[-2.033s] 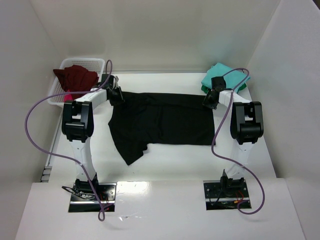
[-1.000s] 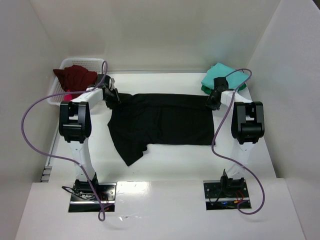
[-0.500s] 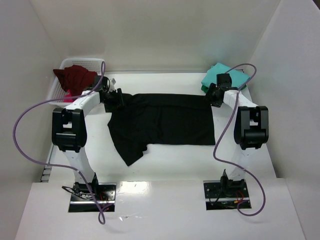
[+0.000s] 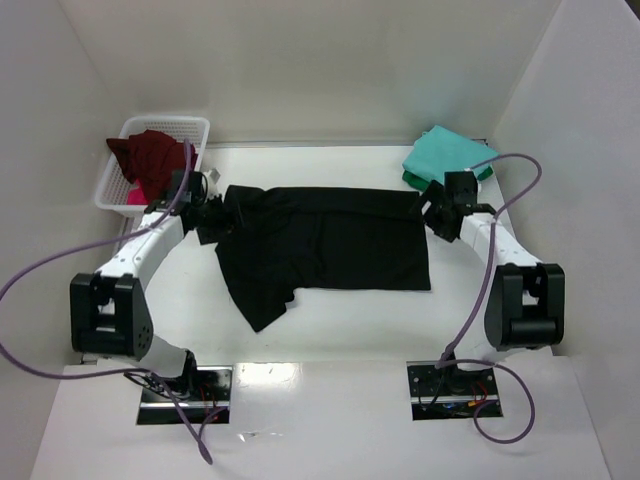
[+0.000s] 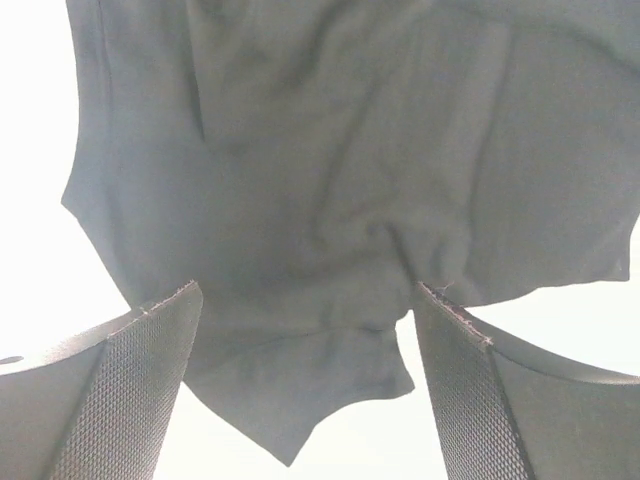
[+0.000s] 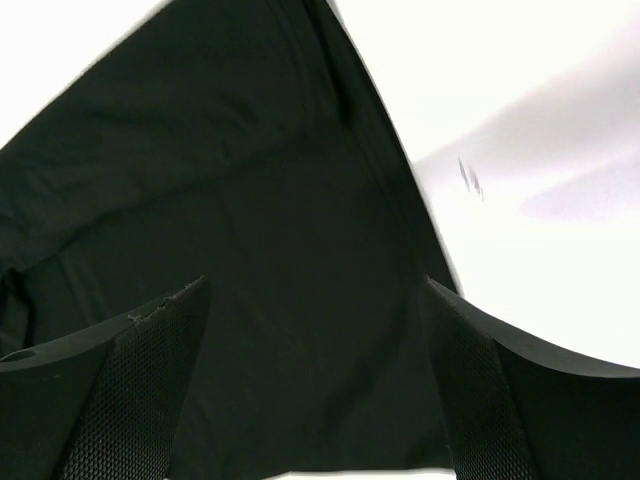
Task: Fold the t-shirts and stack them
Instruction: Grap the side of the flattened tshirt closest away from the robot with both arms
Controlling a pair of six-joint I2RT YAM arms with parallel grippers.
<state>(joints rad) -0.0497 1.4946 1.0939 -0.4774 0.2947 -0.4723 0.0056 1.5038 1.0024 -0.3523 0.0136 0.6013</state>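
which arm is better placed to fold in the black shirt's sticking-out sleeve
Left, likely: the left gripper is open by the black t-shirt end with the sleeve; the right gripper is opposite.

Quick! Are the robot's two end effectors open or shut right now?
Left end effector: open, holding nothing, over the black t-shirt.
Right end effector: open, holding nothing, also over it.
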